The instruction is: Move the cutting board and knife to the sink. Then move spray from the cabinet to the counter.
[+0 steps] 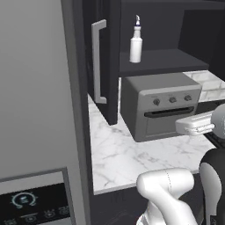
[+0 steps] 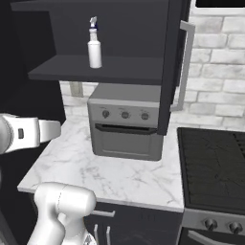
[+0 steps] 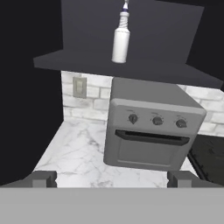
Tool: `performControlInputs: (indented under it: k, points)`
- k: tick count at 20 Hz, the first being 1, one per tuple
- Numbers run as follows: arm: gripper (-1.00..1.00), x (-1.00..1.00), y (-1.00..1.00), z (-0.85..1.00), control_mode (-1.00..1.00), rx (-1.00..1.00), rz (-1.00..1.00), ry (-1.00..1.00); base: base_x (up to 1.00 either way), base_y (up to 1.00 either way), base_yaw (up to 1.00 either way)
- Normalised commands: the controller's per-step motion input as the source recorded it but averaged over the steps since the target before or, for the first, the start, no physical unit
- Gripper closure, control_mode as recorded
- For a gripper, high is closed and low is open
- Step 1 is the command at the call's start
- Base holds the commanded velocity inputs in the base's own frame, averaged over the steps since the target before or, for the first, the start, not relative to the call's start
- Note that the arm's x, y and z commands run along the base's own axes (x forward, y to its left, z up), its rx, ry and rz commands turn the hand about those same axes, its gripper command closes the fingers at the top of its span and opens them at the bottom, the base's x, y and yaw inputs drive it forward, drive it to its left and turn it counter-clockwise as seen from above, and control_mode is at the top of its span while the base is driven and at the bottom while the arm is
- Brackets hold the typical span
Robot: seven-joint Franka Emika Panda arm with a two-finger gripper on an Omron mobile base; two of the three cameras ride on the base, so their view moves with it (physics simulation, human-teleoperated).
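**A:** Here, the spray bottle (image 1: pixel 136 44) stands upright on the dark shelf of the open cabinet (image 1: pixel 176 59), alone, nozzle at the top. Seen from the hand camera it sits up near the top edge, well above the claw.

**B:** And what lies directly beneath it?

**A:** A grey toaster oven (image 1: pixel 160 105) with three knobs and a dark door handle. It stands on the counter (image 1: pixel 123 154), white marble with faint grey veins, right under the shelf. The bottle is a little to the oven's left in the hand view.

**B:** The cabinet doors?

**A:** Both swung open. One door (image 1: pixel 107 61), with its long silver bar handle (image 1: pixel 98 61), stands edge-on at the left of the oven; the other (image 2: pixel 173 62) hangs at the oven's right (clearest in the right base view).

**B:** The claw?

**A:** The gripper (image 3: pixel 112 179) is released, its two dark fingertips (image 3: pixel 43 178) spread wide, nothing between them. It faces the oven front from across the counter, well apart from the bottle, touching nothing.

**B:** Surroundings?

**A:** A tall grey fridge (image 1: pixel 35 110) with a display panel fills the left of the left base view. A black stovetop (image 2: pixel 215 167) adjoins the counter on the right. White brick wall (image 2: pixel 215 72) behind, with a wall outlet (image 3: pixel 79 87) left of the oven.
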Motion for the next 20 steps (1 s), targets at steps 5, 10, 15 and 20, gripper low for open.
performControlInputs:
  k: [5, 10, 15, 20]
  points:
    - [-1.0, 0.0, 0.0, 0.0, 1.0, 0.0, 0.0, 0.0, 0.6, -0.12, 0.07]
    - [-1.0, 0.0, 0.0, 0.0, 1.0, 0.0, 0.0, 0.0, 0.36, -0.02, -0.02]
    - [-1.0, 0.0, 0.0, 0.0, 1.0, 0.0, 0.0, 0.0, 0.23, 0.0, -0.03]
    - [-1.0, 0.0, 0.0, 0.0, 1.0, 0.0, 0.0, 0.0, 0.03, 0.0, 0.0]
